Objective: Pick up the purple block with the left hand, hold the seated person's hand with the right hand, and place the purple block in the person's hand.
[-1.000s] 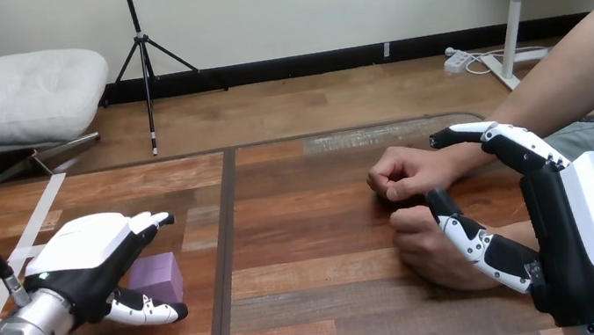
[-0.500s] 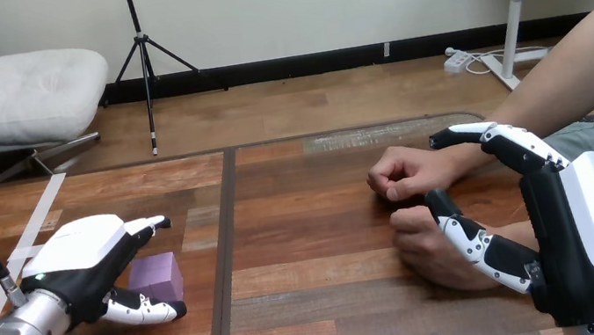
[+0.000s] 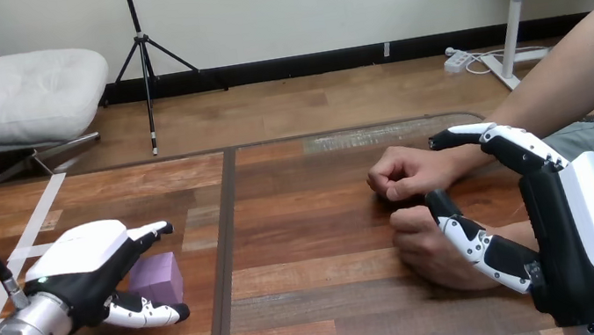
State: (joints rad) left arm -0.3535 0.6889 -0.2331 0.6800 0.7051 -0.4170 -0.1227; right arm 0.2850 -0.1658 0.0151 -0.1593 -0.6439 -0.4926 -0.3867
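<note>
Tabletop [image 3: 310, 219]: one purple block [image 3: 159, 275] by left hand [image 3: 85, 257], two person's hands [image 3: 405, 173] [image 3: 425, 246] by right hand [image 3: 577, 223], fingers [image 3: 150, 233] spread

Block [image 3: 159, 278] sits on table [image 3: 314, 307], just right of left hand [image 3: 82, 269], between its thumb and fingers. Person's two hands, near one [image 3: 424, 248] and far one [image 3: 405, 173], lie just left of right hand [image 3: 573, 243].

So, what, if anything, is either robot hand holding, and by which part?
Nothing yet. The left hand, fingers open, straddles the purple rectangular block; the right hand lies open beside the person's hands.
</note>
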